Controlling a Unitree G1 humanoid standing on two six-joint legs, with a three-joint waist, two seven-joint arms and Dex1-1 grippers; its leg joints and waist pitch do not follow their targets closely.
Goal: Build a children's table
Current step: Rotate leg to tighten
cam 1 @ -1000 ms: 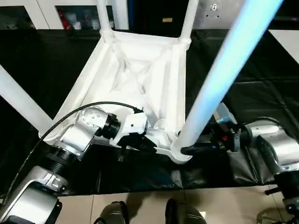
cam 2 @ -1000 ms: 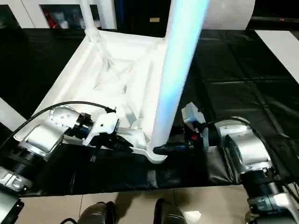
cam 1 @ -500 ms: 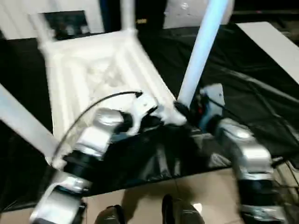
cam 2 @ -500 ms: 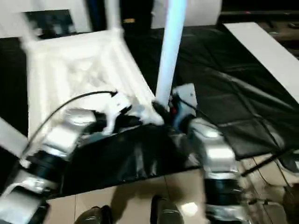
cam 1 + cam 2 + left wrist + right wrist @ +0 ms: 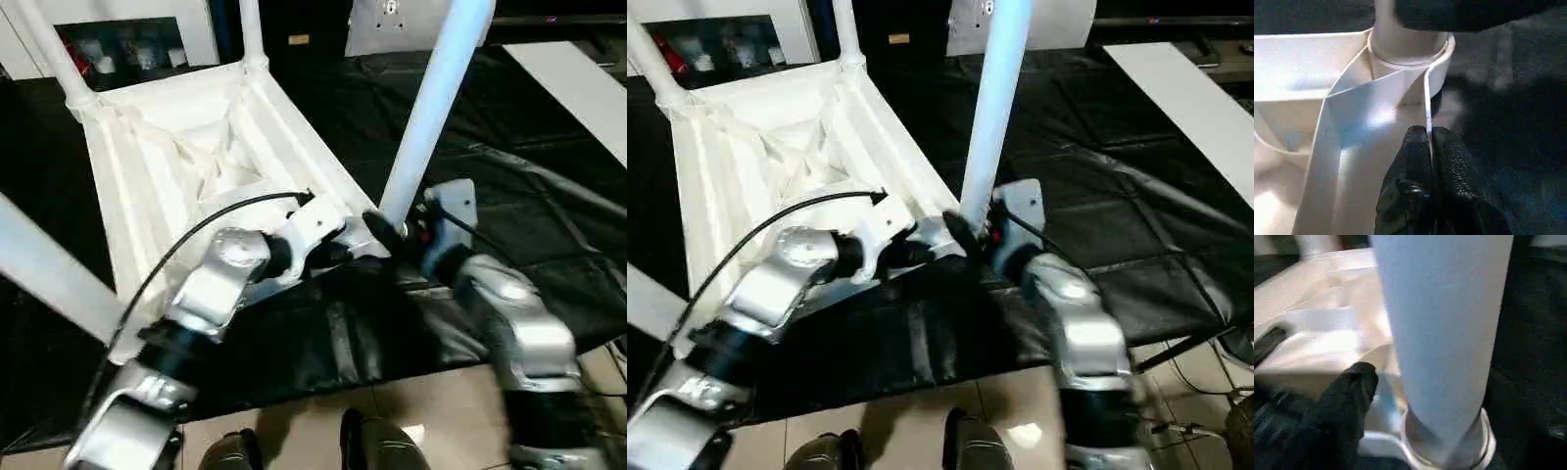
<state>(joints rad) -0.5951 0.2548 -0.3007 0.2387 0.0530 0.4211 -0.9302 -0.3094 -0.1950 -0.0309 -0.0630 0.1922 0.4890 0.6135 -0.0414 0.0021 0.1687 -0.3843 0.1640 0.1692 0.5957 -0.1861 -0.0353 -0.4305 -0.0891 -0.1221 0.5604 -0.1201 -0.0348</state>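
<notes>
My left fingers point(image 5: 1427, 161) pinch the thin side wall of the upturned table top point(image 5: 167, 176), beside its near corner socket point(image 5: 1447, 450), where a leg point(image 5: 431, 108) stands seated. My right fingers point(image 5: 1352, 387) sit beside that leg, seemingly unclenched. Black worktop point(image 5: 549, 206) lies open rightward. The far legs point(image 5: 250, 29) run out of frame.
</notes>
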